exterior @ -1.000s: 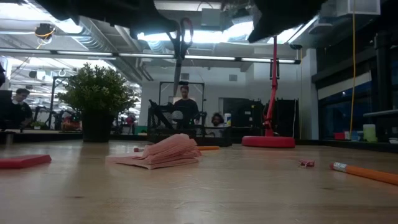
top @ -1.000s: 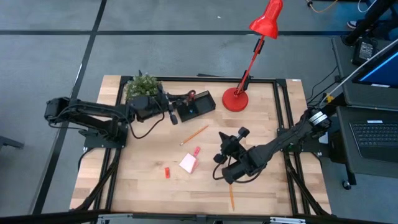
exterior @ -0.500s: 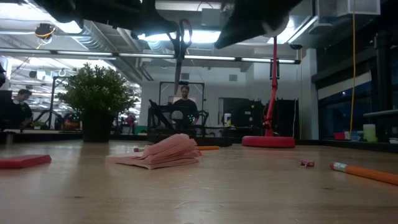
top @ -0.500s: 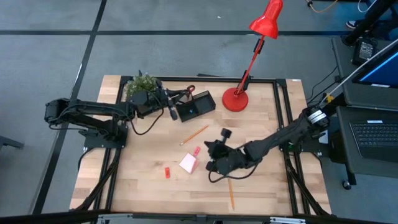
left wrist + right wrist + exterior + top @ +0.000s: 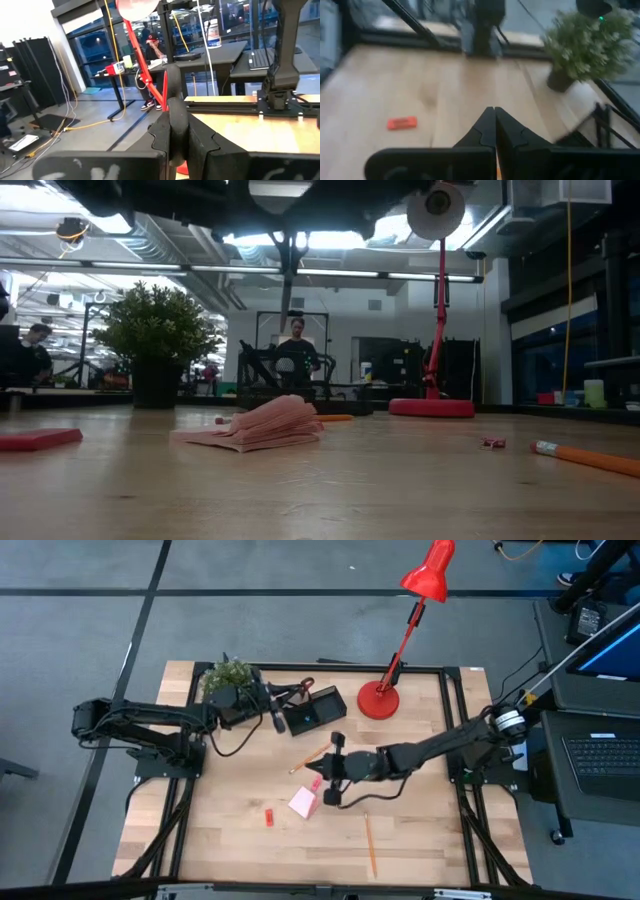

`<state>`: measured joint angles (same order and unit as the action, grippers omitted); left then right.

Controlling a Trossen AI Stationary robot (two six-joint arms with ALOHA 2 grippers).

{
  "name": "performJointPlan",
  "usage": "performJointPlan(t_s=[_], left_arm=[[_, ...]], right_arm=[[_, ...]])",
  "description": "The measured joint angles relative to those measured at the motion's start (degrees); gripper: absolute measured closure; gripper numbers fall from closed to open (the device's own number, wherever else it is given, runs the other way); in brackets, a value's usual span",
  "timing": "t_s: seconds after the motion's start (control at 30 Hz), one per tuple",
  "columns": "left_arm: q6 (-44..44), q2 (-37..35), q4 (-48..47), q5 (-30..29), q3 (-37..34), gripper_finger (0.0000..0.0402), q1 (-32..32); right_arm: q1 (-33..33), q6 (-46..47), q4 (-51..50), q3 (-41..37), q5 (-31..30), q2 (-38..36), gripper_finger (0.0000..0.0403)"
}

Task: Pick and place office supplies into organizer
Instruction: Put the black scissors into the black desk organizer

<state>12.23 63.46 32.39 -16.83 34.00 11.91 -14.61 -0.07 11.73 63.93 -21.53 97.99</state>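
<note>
Right gripper point(image 5: 325, 778) has swung left beside the note pad point(image 5: 302, 802).

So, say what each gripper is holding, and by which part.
Left gripper clamps the red-handled scissors at the handle end, one loop sticking out past its fingers. Right gripper is shut, apparently on nothing.

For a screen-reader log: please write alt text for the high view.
Left gripper holds red-handled scissors above the black organizer; right gripper hovers by the note pad. Two orange pencils lie on the table.
</note>
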Motion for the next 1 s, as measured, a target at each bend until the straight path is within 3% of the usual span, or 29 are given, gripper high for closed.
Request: performJointPlan(t_s=[0.07,0.27,0.5,1.0], left_arm=[[-0.2,0.0,0.0,0.0,0.0,0.0379,0.5],[-1.1,0.0,-0.7,1.5,0.0,0.0379,1.8],[-2.6,1.4,-0.4,1.5,0.0,0.0379,3.9],[-7.0,14.6,10.0,0.3,-0.1,0.0379,6.2]], right_arm=[[1.4,-0.2,10.7,-5.9,3.6,-1.3,0.0403],[2.9,-0.6,27.8,-20.7,4.2,-9.4,0.0403],[2.9,-3.1,30.9,-26.8,4.3,-15.6,0.0403],[2.8,-3.5,31.1,-28.6,4.3,-16.1,0.0403]])
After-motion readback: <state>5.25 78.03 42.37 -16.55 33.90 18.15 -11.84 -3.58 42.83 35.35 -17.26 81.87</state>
